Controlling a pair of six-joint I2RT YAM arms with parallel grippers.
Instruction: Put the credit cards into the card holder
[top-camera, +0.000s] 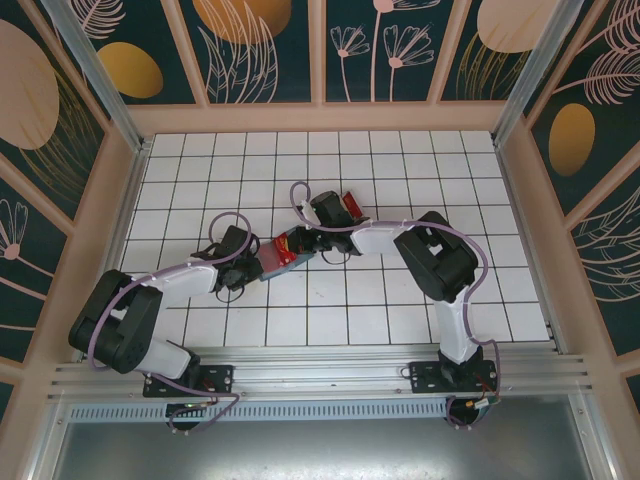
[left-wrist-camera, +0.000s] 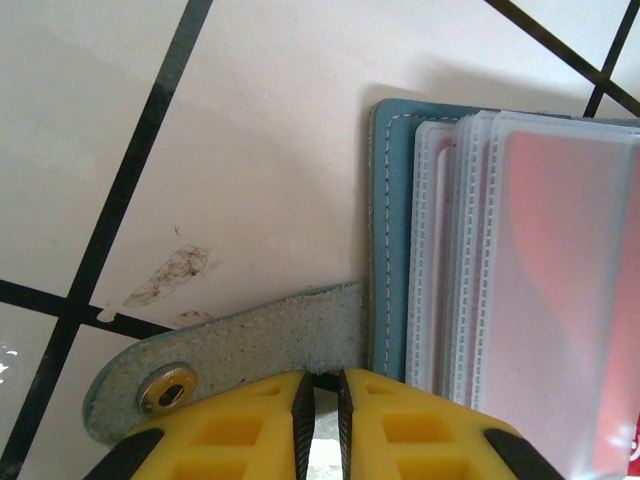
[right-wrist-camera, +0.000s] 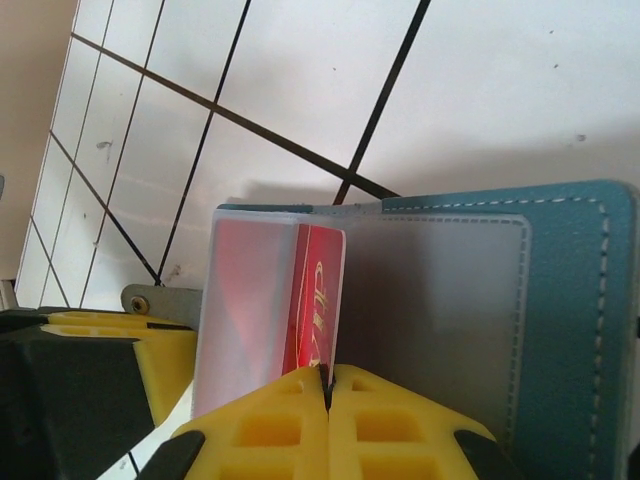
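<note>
The card holder (top-camera: 283, 250) lies open on the tiled floor between the two arms. It has a teal cover (right-wrist-camera: 570, 300) and clear sleeves (left-wrist-camera: 560, 280). My left gripper (left-wrist-camera: 325, 385) is shut on its grey-green snap strap (left-wrist-camera: 250, 335), right beside the teal edge (left-wrist-camera: 388, 230). My right gripper (right-wrist-camera: 327, 375) is shut on a bright red credit card (right-wrist-camera: 318, 300) with gold lettering. The card lies nearly flat, its left part tucked inside a clear sleeve (right-wrist-camera: 245, 300). From above, the left gripper (top-camera: 250, 265) and right gripper (top-camera: 310, 240) meet at the holder.
A small red flat thing (top-camera: 352, 205) lies on the tiles just behind the right wrist. Peach walls (top-camera: 140, 190) ring the white tiled floor (top-camera: 400, 310), and a metal rail (top-camera: 320, 365) runs along the near edge.
</note>
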